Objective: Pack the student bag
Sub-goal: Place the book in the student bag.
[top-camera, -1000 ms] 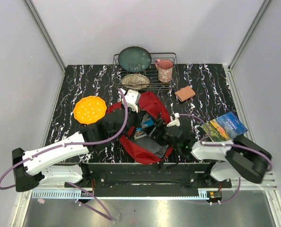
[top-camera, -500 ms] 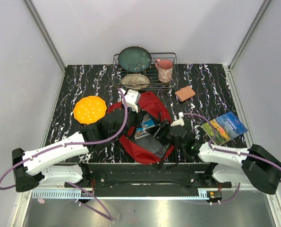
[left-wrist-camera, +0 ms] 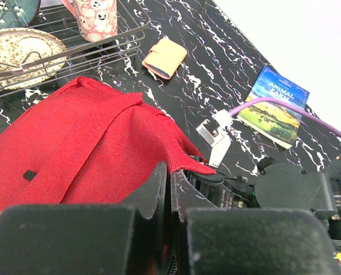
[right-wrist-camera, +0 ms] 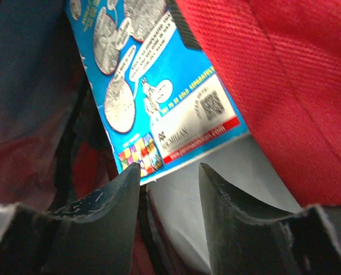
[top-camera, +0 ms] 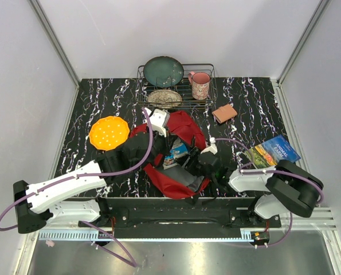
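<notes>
Bag [left-wrist-camera: 73,143]: soft, floppy cloth, so my left hand [left-wrist-camera: 170,175] is clamped shut on its flap edge. My right hand [right-wrist-camera: 169,172] sits half open astride the thin book [right-wrist-camera: 153,86], no grip.

On the black marbled table [top-camera: 250,109], a wire rack [top-camera: 184,103] holds a green plate [top-camera: 163,71], a speckled dish [top-camera: 164,98] and a pink mug [top-camera: 199,85]; an orange disc [top-camera: 109,133], a tan wallet [top-camera: 224,113] and a paperback [top-camera: 272,153] lie apart.

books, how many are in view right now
2. The Animal Farm book lies on the table, right of the student bag. The blue-covered book sits in the bag's opening, at the right end effector. More may be hidden inside the bag.
</notes>
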